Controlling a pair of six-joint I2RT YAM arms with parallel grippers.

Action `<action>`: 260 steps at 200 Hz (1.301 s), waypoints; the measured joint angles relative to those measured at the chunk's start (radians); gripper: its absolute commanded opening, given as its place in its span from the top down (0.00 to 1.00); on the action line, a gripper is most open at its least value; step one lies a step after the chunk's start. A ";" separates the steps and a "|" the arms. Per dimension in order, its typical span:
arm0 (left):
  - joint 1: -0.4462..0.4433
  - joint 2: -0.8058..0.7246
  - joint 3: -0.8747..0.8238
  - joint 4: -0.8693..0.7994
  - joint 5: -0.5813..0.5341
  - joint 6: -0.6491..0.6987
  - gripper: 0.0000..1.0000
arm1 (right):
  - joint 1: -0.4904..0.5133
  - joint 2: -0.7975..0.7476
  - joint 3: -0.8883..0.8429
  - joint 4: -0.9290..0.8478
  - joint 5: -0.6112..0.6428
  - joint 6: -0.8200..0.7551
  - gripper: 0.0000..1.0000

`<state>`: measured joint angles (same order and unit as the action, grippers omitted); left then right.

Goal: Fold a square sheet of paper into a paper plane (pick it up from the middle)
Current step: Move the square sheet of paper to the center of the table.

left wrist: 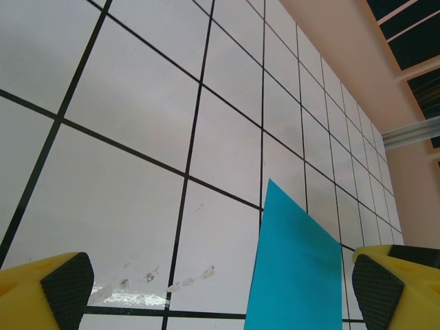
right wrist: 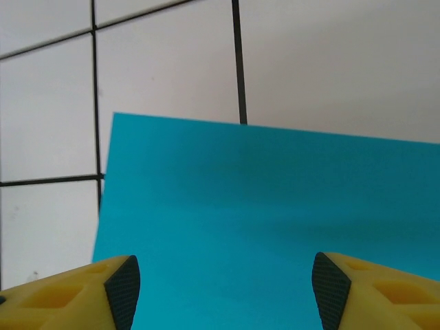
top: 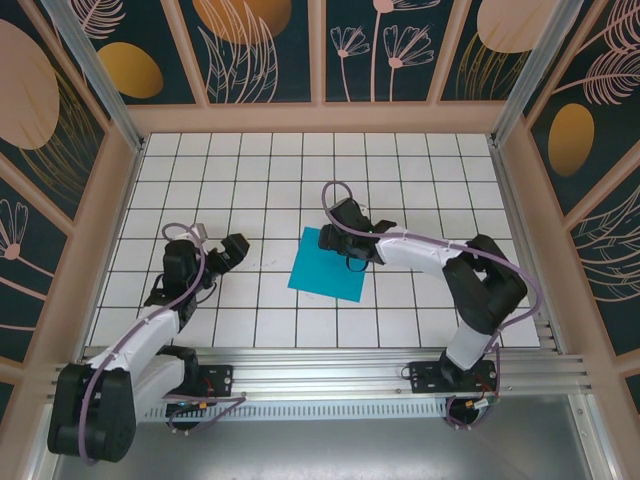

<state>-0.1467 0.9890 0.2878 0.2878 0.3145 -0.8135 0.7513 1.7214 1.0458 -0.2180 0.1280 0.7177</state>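
Yellow fingers [right wrist: 103,297] of the right gripper [right wrist: 220,295], tipped with black pads, stand apart with nothing between them. Their bases are cut off by the lower edge of the wrist view. Just beyond and beneath them lies the paper [right wrist: 275,206], teal, flat, with no crease to be made out. Its near part and right side run out of frame. Whether the tips touch the sheet cannot be told. From above, this gripper hangs over the paper's far right edge and hides a short stretch of it.

Left gripper [left wrist: 220,295]: fingers wide apart, empty, only the tips in frame. One corner of the paper points up between them, farther off. From above, this gripper sits well to the sheet's left, clear of it.

Paper position: near the table's middle, turned slightly against the grid.

Table [top: 200,170]: white tiles, dark joints, with faint scuffs [left wrist: 158,280] on two neighbouring tiles ahead of the left gripper.

Walls [top: 250,50]: pale frame holding dark floral panels.

Aluminium rail [top: 330,365] along the near edge carries both arm bases.
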 measured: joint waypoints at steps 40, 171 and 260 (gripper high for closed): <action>-0.031 0.056 0.047 0.000 0.003 -0.005 0.02 | -0.006 0.090 0.055 -0.027 -0.045 0.004 0.33; -0.123 0.171 0.118 -0.055 -0.079 0.005 0.01 | -0.006 0.214 0.154 -0.071 -0.051 -0.089 0.32; -0.123 0.087 0.113 -0.063 -0.145 0.035 0.01 | -0.011 0.262 0.248 -0.129 -0.103 -0.416 0.30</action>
<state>-0.2695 1.0760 0.4011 0.2249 0.1696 -0.7784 0.7403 1.9835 1.2934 -0.3466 0.0254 0.3019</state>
